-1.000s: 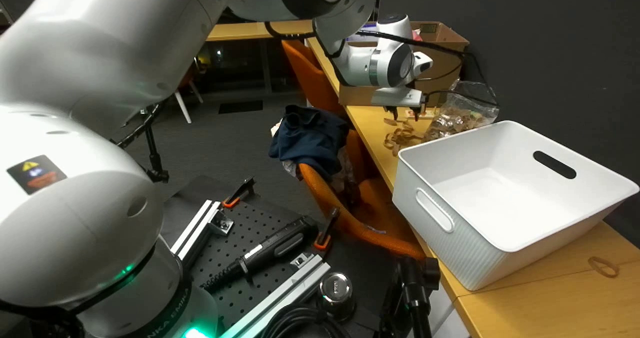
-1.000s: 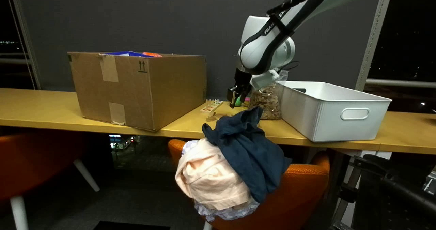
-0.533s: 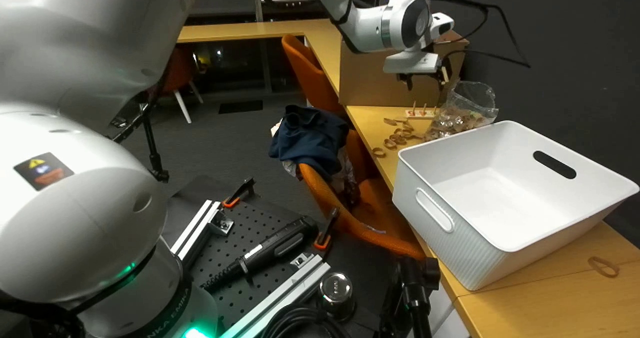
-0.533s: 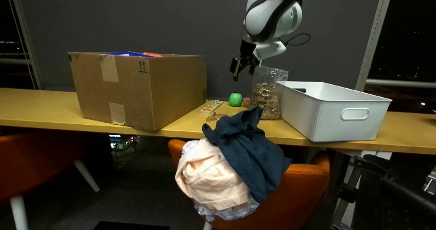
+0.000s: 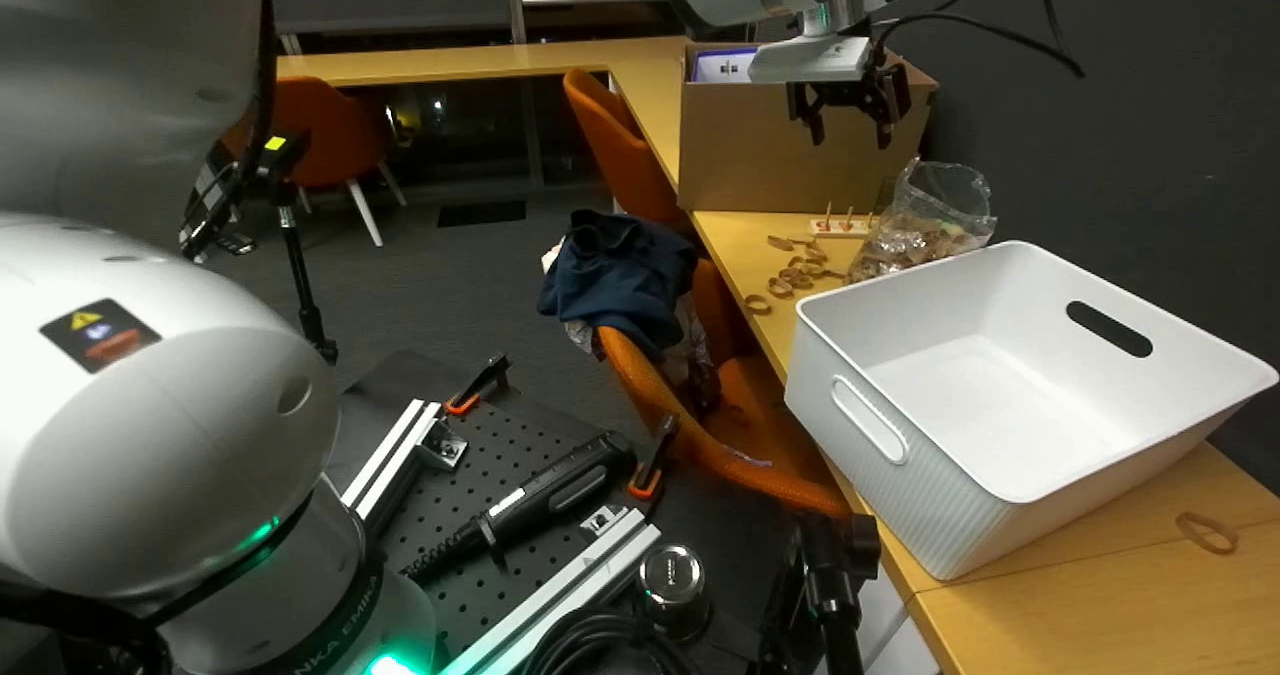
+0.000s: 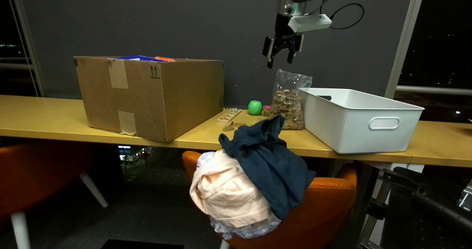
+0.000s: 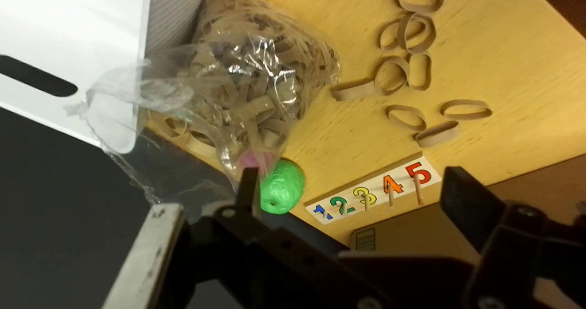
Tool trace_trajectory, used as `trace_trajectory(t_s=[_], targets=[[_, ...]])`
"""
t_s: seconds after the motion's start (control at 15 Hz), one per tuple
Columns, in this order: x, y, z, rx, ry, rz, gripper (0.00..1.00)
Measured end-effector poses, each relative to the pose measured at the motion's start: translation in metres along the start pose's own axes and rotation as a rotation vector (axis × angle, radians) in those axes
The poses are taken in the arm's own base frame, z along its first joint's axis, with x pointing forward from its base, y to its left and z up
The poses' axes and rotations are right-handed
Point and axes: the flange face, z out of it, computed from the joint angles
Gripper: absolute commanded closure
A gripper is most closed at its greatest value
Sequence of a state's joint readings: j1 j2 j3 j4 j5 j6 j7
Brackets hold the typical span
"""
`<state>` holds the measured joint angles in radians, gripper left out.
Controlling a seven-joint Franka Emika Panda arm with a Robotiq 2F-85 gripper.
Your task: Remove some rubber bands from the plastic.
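Bands [image 7: 352,90] lie loose on the table [image 7: 517,62] beside the bag [image 7: 247,66], some touching or overlapping, and I judge them to be the share taken out so far; many more show tan through the clear film. A lone band [image 5: 1196,539] rests well apart, on the far side of the tub [image 5: 990,385] from the bag; why it lies there I cannot tell.

My gripper [image 6: 280,63] hangs just above the bag's top in an exterior view, fingers spread, nothing between them, touching nothing. I take that height as clearance, so that my tips pass over the thin film without dragging it.

The bag stands upright beside the tub's wall, which probably keeps its slack upper part from toppling if I tug. Its mouth seems to face up, suiting a reach from above, though the flared film could snag a finger. The peg board [image 7: 373,192] and ball [image 7: 284,187] sit near the bag, to my mind mere bystanders.

If more bands are wanted, the next move calls for a sideways shift to the bag and a drop into the mouth with the fingers narrowed, then a pinch on rubber alone, not plastic.
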<state>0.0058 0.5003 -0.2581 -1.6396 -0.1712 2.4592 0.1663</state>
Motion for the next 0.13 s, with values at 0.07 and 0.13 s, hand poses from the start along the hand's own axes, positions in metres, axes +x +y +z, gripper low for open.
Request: trace_trajectory(t_s=[0.07, 0.13], targets=[[-0.0066, 0.0028, -0.0041, 0.003, -0.011, 0.015, 0.0], [-0.0132, 0.0049, -0.0068, 0.007, -0.022, 0.029, 0.0]])
